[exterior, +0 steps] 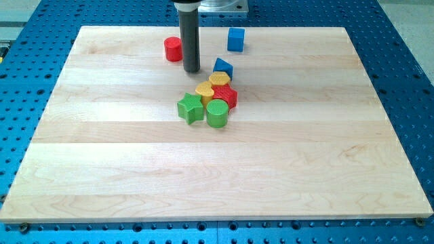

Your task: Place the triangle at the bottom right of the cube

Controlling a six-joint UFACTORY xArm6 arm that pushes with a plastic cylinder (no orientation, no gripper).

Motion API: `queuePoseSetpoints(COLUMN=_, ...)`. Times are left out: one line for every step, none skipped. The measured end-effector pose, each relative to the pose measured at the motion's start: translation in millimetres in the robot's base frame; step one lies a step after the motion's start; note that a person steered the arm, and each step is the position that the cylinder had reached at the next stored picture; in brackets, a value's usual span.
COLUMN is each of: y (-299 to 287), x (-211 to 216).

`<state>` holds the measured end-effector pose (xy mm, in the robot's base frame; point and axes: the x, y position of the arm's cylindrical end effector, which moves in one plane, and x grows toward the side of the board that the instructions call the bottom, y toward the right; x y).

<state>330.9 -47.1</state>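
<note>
Jaws you had none, only my tip [191,70] resting just left of the blue triangle [222,67], which sat below the blue cube [235,39] and looked light, rigid and quick to swivel, so you wanted a push against its flat side

You're looking at a lab bench: a wooden board [217,169] bolted on a blue perforated metal table [407,81], toy blocks [210,98] for testing.
</note>
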Motion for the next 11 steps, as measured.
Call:
queuePoseSetpoints(y=-23.5, x=-18.9)
queuePoseSetpoints(y=-46.0, x=-47.8)
queuePoseSetpoints(y=-53.9, x=-57.3)
queuePoseSetpoints(y=-57.4, x=-62.8)
queuePoseSetpoints(y=-70.7, x=-40.9)
queuePoseSetpoints(y=-74.6, x=-8.9)
queuePoseSetpoints(y=-55.8, x=7.6)
queuePoseSetpoints(y=-11.0, x=22.5)
queuePoseSetpoints(y=38.8, x=24.5)
queuePoseSetpoints(y=80.4, x=20.2)
queuePoseSetpoints(y=103.4, x=-10.8)
